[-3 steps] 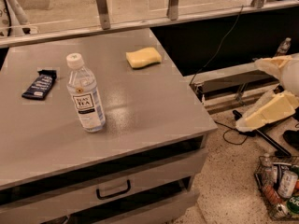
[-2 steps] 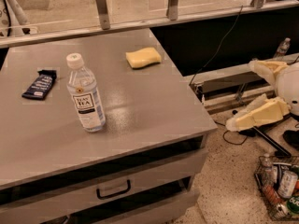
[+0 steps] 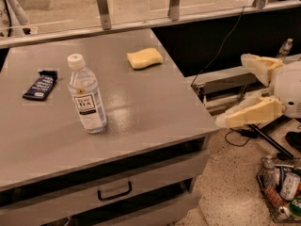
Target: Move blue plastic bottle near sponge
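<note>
The blue plastic bottle [image 3: 87,98] stands upright on the grey table [image 3: 150,112], left of centre. It is clear, with a white cap and a white "TEA" label. The pale yellow sponge [image 3: 145,58] lies flat near the table's far right edge, well apart from the bottle. My gripper [image 3: 231,91] is off the table to the right, beside its right edge. It is open and empty, with its cream fingers [image 3: 251,114] spread wide and pointing left toward the table.
A dark snack bar wrapper [image 3: 41,84] lies on the table's left side. The table has a drawer with a handle [image 3: 114,192] below. A wire basket of cans [image 3: 282,192] sits on the floor at bottom right. A railing [image 3: 175,1] runs behind.
My gripper has moved left, closer to the table's right edge. The bottle, sponge and wrapper have not moved.
</note>
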`<state>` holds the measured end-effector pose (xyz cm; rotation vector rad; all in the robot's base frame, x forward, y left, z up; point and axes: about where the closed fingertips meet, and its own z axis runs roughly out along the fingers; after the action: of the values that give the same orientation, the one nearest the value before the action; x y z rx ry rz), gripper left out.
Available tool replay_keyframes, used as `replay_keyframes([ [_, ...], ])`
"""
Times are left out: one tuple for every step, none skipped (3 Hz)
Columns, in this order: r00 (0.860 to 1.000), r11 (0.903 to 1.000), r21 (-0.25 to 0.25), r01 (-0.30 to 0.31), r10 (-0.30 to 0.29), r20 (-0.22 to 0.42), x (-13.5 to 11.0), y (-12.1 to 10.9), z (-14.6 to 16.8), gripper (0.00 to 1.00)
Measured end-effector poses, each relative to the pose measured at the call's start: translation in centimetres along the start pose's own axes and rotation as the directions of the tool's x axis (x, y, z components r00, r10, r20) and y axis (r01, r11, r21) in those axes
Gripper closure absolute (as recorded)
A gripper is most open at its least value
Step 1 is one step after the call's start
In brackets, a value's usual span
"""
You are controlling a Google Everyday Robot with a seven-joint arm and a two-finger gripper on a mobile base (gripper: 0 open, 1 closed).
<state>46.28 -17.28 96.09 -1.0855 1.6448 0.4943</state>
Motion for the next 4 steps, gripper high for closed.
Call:
replay_keyframes([
  [1.0,1.0,0.0,0.002,-0.002,-0.005,0.1,0.0,0.0,0.0],
  [0.999,0.9998,-0.004,-0.017,0.017,0.034,0.0,1.3,2.0,0.0],
  [0.995,0.999,-0.02,-0.04,0.041,0.096,0.0,3.2,4.6,0.0],
  [0.99,0.9982,-0.055,-0.024,0.031,0.135,0.0,5.4,7.6,0.0],
])
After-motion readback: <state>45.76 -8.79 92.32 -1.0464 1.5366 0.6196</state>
